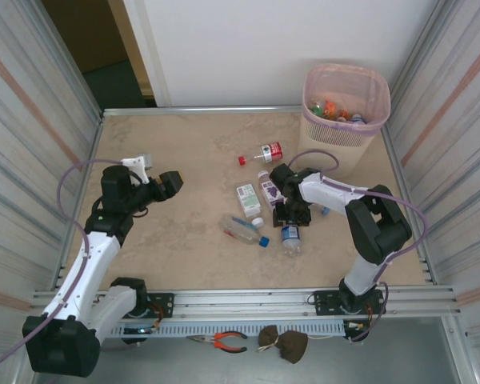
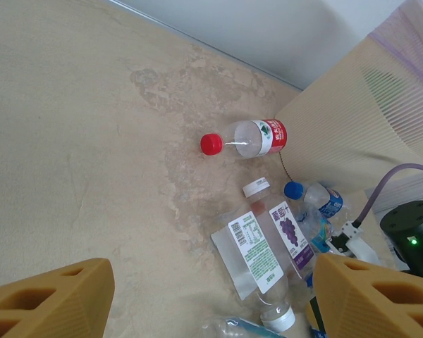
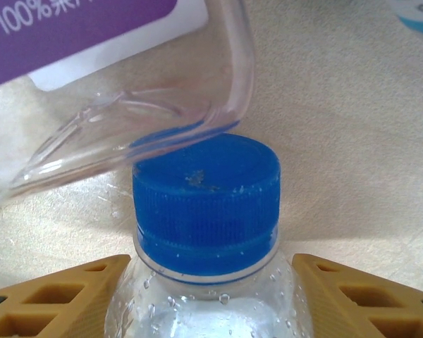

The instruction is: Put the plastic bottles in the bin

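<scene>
Several plastic bottles lie mid-table: a red-capped one (image 1: 266,153) (image 2: 250,137), a green-labelled one (image 1: 248,200) (image 2: 257,253), a purple grape-labelled one (image 1: 270,190) (image 2: 290,236) and a crushed clear one (image 1: 242,230). My right gripper (image 1: 292,214) (image 3: 208,282) is down over a blue-capped bottle (image 1: 290,237) (image 3: 204,204) lying on the table, with its fingers (image 3: 63,296) against both sides of the bottle's shoulder. The purple-labelled bottle's base touches that cap. My left gripper (image 1: 172,182) (image 2: 211,296) hangs open above bare table at the left. The pink bin (image 1: 346,108) (image 2: 352,120) stands far right with several bottles inside.
Ribbed metal walls (image 1: 32,120) close in both sides, and a rail (image 1: 248,300) runs along the near edge. Pliers (image 1: 224,342) and a brown lump (image 1: 284,344) lie below that rail. Another blue-capped bottle (image 2: 317,201) lies beside the right arm, near the bin.
</scene>
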Motion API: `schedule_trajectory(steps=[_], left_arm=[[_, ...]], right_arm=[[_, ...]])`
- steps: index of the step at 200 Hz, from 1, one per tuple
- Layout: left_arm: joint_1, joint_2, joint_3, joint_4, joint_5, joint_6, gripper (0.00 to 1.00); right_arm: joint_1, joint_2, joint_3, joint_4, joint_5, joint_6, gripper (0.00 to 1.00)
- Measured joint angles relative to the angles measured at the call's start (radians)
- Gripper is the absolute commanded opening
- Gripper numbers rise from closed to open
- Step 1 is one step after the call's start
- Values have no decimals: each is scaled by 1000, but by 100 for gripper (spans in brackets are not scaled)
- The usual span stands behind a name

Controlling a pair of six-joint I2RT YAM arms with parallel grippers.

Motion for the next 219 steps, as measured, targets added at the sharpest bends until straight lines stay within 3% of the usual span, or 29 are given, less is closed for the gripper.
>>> schedule_trajectory(steps=[69,134,219], left_arm=[[0,0,0,1,1,0,75],[0,3,0,1,1,-1,75],[0,6,0,1,0,0,75]], right_arm=[[6,-83,13,-50,7,0,56],[0,-196,164,-136,51,-14,56],[-141,-301,455,-206,78,-194,50]])
